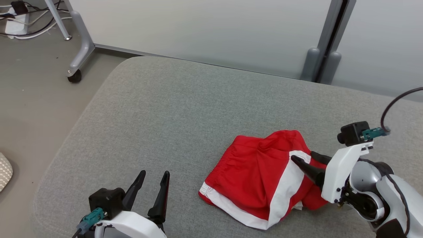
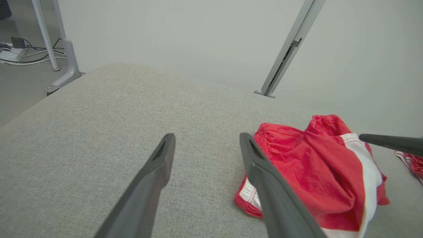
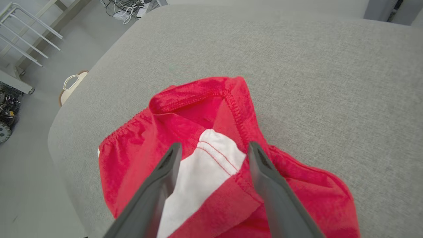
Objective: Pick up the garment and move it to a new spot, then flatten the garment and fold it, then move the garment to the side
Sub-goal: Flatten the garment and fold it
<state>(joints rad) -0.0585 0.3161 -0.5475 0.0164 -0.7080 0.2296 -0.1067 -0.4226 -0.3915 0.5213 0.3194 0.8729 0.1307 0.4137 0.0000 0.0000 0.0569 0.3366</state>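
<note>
Likely an office or lab, not a home; frosted partition panels [image 1: 198, 29] between grey posts [image 1: 325, 39] close the back; a castered leg [image 1: 82, 46] stands on bare grey floor [image 1: 33, 109]; a power strip [image 1: 13, 26] trails loose cables [image 1: 39, 28] beside it; a grey upholstered cushion [image 1: 165, 115] lies in front.

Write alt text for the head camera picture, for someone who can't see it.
Crumpled red shorts with white trim lie on a grey cushioned surface, with the robot's right gripper over them from the right, fingers open. The left gripper is open at the lower left, apart from the shorts.
</note>
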